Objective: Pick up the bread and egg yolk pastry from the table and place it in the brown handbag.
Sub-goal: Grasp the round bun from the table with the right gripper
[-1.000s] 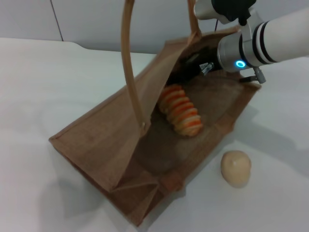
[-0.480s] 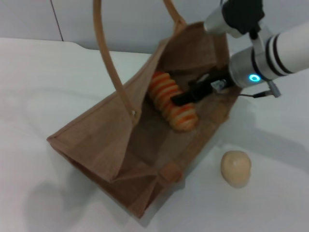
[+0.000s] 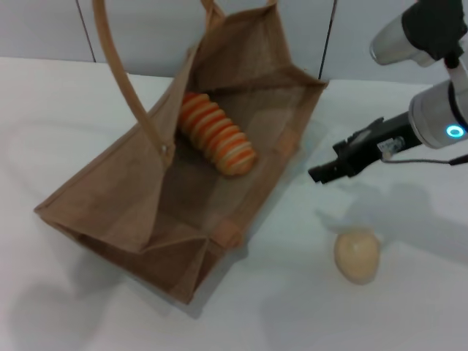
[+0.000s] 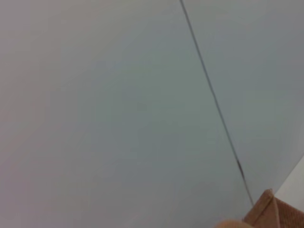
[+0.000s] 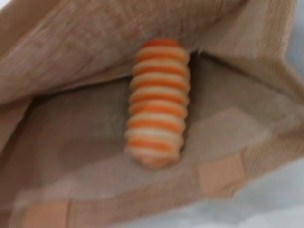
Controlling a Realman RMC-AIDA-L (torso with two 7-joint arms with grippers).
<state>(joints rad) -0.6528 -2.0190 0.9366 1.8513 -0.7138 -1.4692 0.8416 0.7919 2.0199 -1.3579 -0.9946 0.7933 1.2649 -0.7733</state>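
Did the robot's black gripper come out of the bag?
Yes. The right gripper has pulled out of the brown handbag and is now over the table, closer to the egg yolk pastry, which stayed put.

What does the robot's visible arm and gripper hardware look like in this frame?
Only the right arm shows in the head view: a silver-grey wrist section with a glowing blue ring light, a black-topped joint above, and a thin dark cable trailing beneath. The right gripper is slim and black. The left arm is out of view.
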